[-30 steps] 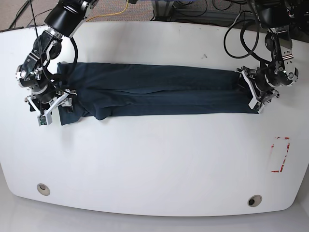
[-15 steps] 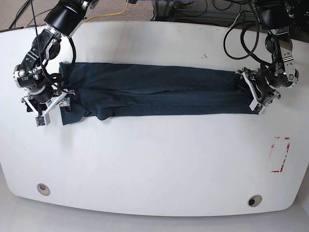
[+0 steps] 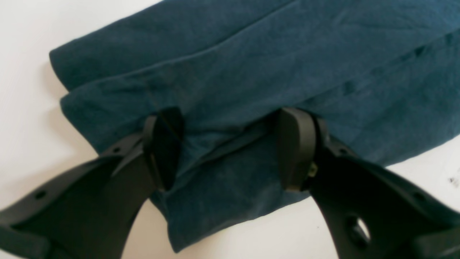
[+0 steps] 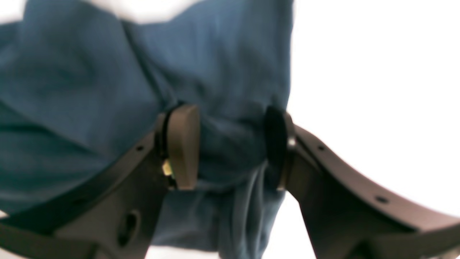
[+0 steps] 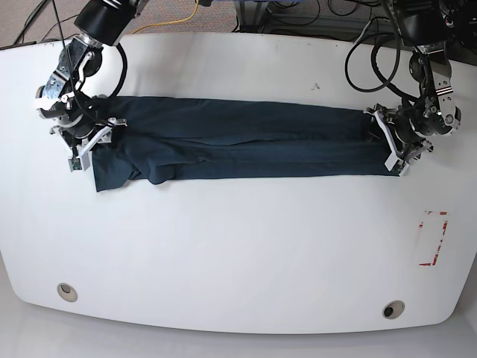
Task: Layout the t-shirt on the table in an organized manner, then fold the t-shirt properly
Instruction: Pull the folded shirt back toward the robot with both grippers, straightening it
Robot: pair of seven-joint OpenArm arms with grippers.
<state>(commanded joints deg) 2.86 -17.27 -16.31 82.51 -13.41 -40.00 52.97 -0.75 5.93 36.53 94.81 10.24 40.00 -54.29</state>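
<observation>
The dark navy t-shirt [image 5: 246,145] lies folded into a long narrow strip across the white table [image 5: 238,246]. My left gripper [image 5: 393,143] sits over the strip's right end. In the left wrist view its fingers [image 3: 294,149] stand wide apart on the t-shirt [image 3: 233,72], with a low ridge of cloth between them. My right gripper [image 5: 80,138] is at the strip's left end. Its fingers [image 4: 183,147] are apart and straddle a bunched fold of the t-shirt [image 4: 230,151]. That view is blurred.
A red tape rectangle [image 5: 434,239] marks the table at the right. Two round grey grommets [image 5: 67,291] [image 5: 393,309] sit near the front edge. Cables hang over the back edge behind the arms.
My right gripper has moved toward the table's back, from the shirt's front-left corner to the middle of its left end. The left gripper and the shirt have stayed put.
</observation>
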